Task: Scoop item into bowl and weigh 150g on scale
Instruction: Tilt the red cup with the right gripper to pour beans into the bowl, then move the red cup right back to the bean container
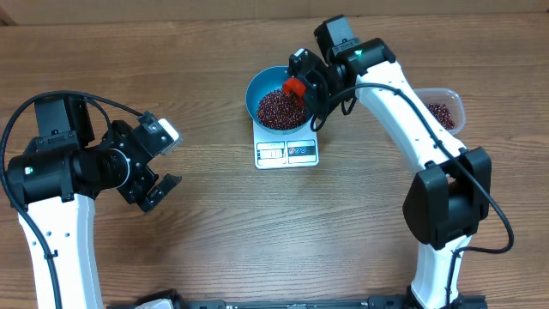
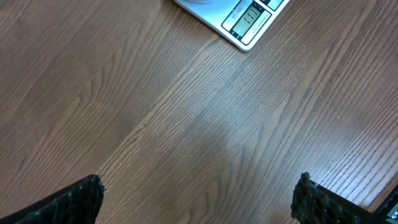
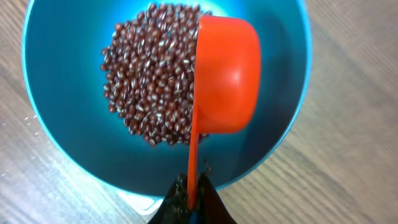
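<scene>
Left wrist shows scale [image 2: 245, 18] edge, right wrist scoop [image 3: 227, 74] over beans [image 3: 149, 81]

Same build is used on both sides: white shells for the links, chunky black housings at the joints. The left arm [image 1: 60, 232] and right arm [image 1: 395, 103] are each trailed by a thin black cable [image 1: 111, 105] run outside the shell. A small green light [image 1: 358, 58] is lit on the right one. The left gripper [image 1: 165, 161] is fitted with black fingers [image 2: 78, 199], roughly textured on the surface.
</scene>
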You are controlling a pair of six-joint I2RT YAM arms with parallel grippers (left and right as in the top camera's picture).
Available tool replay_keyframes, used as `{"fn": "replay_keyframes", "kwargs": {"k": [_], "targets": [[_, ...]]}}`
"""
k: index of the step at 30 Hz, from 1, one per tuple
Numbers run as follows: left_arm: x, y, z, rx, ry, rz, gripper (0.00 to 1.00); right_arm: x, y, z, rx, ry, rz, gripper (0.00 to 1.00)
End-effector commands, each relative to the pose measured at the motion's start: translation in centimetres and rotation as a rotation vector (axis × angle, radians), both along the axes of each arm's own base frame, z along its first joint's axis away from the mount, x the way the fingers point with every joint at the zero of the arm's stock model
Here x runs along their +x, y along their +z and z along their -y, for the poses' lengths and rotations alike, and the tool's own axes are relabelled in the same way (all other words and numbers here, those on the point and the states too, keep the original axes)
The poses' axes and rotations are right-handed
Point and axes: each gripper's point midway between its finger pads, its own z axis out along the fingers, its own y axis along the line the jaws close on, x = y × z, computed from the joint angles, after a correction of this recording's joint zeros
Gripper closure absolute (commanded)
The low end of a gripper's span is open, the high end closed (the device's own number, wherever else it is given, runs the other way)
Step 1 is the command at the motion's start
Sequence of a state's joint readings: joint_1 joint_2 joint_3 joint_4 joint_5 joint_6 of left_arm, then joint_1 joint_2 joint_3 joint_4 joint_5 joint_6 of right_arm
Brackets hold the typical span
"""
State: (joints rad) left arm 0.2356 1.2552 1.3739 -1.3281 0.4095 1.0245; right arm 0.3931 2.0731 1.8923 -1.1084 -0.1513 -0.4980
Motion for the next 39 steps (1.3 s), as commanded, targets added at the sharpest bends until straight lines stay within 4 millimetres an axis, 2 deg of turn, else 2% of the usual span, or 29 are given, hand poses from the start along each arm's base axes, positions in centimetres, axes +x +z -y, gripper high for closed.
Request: {"fn": "replay_keyframes", "kwargs": {"k": [1, 5, 9, 12, 18, 20, 23, 28, 29, 31, 33, 35, 39], "targets": [[0.0, 0.0, -0.1, 0.019, -0.027, 0.008, 0.00, 0.8, 4.8, -0.6, -0.044, -0.002, 0.169, 0.96], [0.0, 0.0, -0.1, 0.019, -0.027, 0.008, 0.00, 1.5, 5.3, -0.1, -0.143, -0.029, 0.247, 0.96], [0.0, 0.0, -0.1, 0.019, -0.027, 0.008, 0.00, 1.5, 6.2, 0.0, -0.140, -0.031, 0.268, 0.96], [0.0, 0.0, -0.1, 0.019, -0.027, 0.008, 0.00, 1.3, 7.9, 0.2, -0.124, -0.035, 0.299, 0.96], [0.0, 0.0, -0.1, 0.019, -0.027, 0.008, 0.00, -0.5, 13.1, 1.3, -0.081, -0.052, 0.381, 0.97], [0.0, 0.0, -0.1, 0.019, -0.027, 0.008, 0.00, -1.8, 14.9, 3.3, -0.082, -0.084, 0.384, 0.96], [0.0, 0.0, -0.1, 0.019, -0.027, 0.008, 0.00, -2.7, 16.0, 6.8, -0.078, -0.198, 0.353, 0.96], [0.0, 0.0, -0.1, 0.019, -0.027, 0.008, 0.00, -4.2, 14.9, 15.9, -0.128, -0.520, 0.212, 0.96], [0.0, 0.0, -0.1, 0.019, -0.027, 0.008, 0.00, -4.7, 14.4, 18.9, -0.134, -0.670, 0.168, 0.96], [0.0, 0.0, -0.1, 0.019, -0.027, 0.008, 0.00, -5.5, 14.0, 21.4, -0.116, -0.799, 0.111, 0.96], [0.0, 0.0, -0.1, 0.019, -0.027, 0.008, 0.01, -6.1, 13.3, 23.4, -0.103, -0.855, 0.060, 0.97], [0.0, 0.0, -0.1, 0.019, -0.027, 0.007, 0.00, -6.3, 12.8, 24.5, -0.121, -0.882, 0.036, 0.96], [0.0, 0.0, -0.1, 0.019, -0.027, 0.008, 0.00, -6.7, 11.0, 25.5, -0.178, -0.901, -0.034, 0.96]]}}
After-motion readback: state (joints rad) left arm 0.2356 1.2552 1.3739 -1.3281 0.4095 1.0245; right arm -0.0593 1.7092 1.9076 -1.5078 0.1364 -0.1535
